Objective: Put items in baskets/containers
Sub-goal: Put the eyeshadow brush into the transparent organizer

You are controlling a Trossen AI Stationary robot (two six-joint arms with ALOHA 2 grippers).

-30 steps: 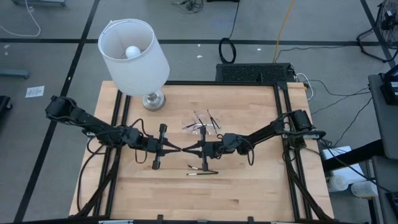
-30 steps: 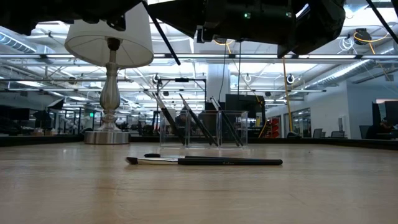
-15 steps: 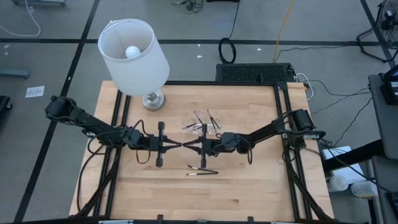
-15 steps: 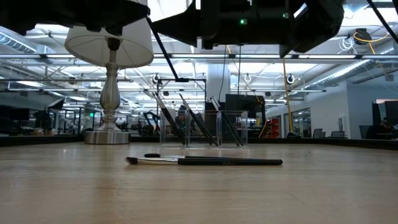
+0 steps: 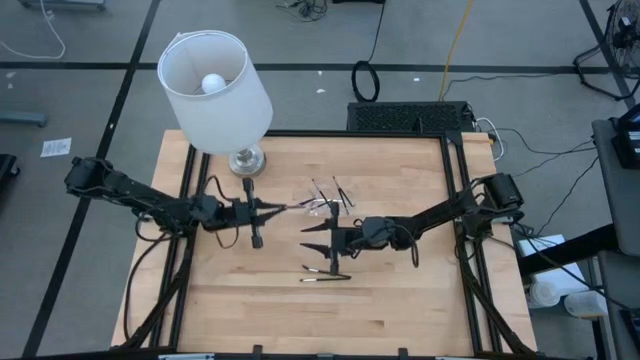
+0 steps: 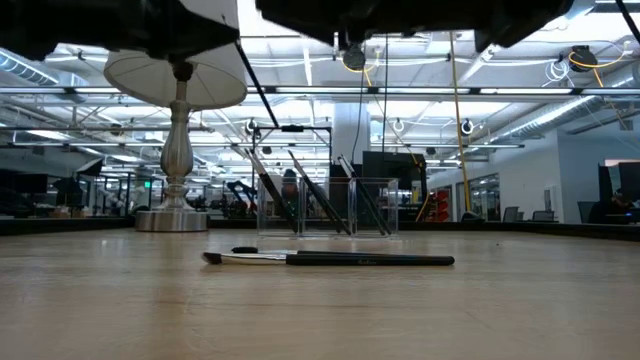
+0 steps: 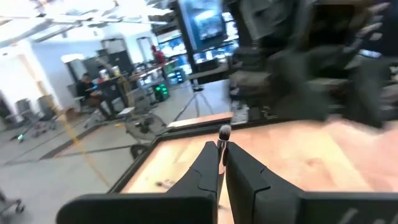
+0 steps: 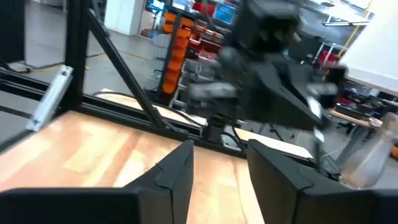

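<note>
Left gripper [image 5: 262, 211] clamps a brush [image 5: 288, 208] just short of the clear tray [image 5: 322, 207], so next comes tipping it in, while the right gripper [image 5: 322, 241] hangs with jaws spread wide and empty above two brushes [image 5: 326, 272] lying on the worktop [image 5: 400, 310].

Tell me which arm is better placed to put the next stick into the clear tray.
Left. The left gripper is shut on a stick whose tip points at the tray beside it. The right gripper is open and empty, near the sticks on the table.
</note>
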